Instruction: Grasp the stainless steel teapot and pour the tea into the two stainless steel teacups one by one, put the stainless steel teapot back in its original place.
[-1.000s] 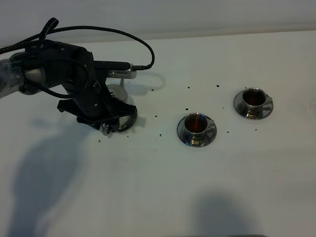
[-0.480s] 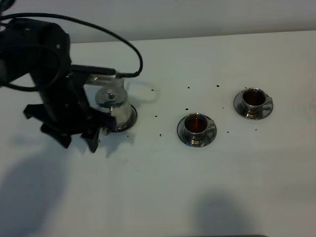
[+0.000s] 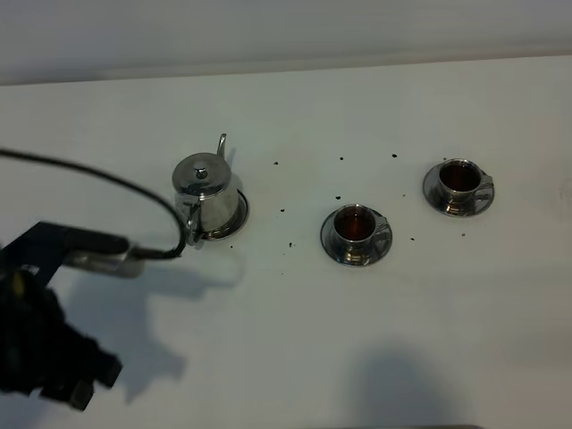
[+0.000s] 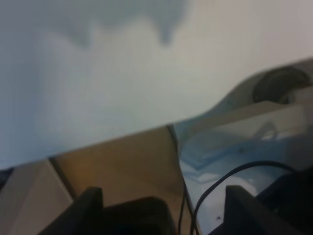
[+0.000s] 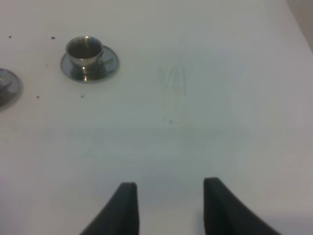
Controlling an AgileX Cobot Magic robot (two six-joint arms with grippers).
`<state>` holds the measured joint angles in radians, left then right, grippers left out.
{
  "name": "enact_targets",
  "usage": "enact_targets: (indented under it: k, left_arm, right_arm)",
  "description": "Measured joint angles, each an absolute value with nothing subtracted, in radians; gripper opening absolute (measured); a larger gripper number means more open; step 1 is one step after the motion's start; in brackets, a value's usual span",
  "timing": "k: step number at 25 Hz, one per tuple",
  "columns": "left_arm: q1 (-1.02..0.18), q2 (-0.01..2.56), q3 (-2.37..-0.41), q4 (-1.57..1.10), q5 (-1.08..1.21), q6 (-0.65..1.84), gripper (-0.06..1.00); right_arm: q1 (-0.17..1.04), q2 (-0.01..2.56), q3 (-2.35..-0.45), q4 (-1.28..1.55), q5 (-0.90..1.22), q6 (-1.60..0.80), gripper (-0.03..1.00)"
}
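Ahead of my right gripper (image 5: 168, 205): bare table, clear path; only a teacup (image 5: 87, 53) w/ saucer far off. Teapot (image 3: 204, 186) stands well beyond my left gripper (image 4: 161, 208).

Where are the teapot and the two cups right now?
teapot (image 3: 204, 183), high view, on its lid.
near cup (image 3: 356, 228), high view, on its tea.
far cup (image 3: 459, 180), high view, on its tea.

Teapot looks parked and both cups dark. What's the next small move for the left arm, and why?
Probably just finish pulling the left arm clear to rest. The stainless steel teapot stands upright on its saucer, both teacups hold dark tea, and the left gripper is open and empty. No pour or placement seems left.
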<state>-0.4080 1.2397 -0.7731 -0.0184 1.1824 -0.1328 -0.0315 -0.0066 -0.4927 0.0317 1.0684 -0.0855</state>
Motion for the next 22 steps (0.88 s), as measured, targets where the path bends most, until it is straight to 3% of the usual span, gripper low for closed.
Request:
enact_targets:
  k: [9, 16, 22]
  left_arm:
    - [-0.408, 0.995, -0.535, 0.000, 1.058, -0.116, 0.56]
    - [-0.404, 0.908, -0.511, 0.026, 1.051, -0.099, 0.56]
    - [-0.268, 0.787, -0.511, 0.016, 1.051, -0.055, 0.56]
  right_arm:
    - [-0.031, -0.007, -0.493, 0.032, 1.068, -0.086, 0.31]
    - [-0.031, -0.007, -0.493, 0.032, 1.068, -0.086, 0.31]
    - [-0.031, -0.007, -0.493, 0.032, 1.068, -0.086, 0.31]
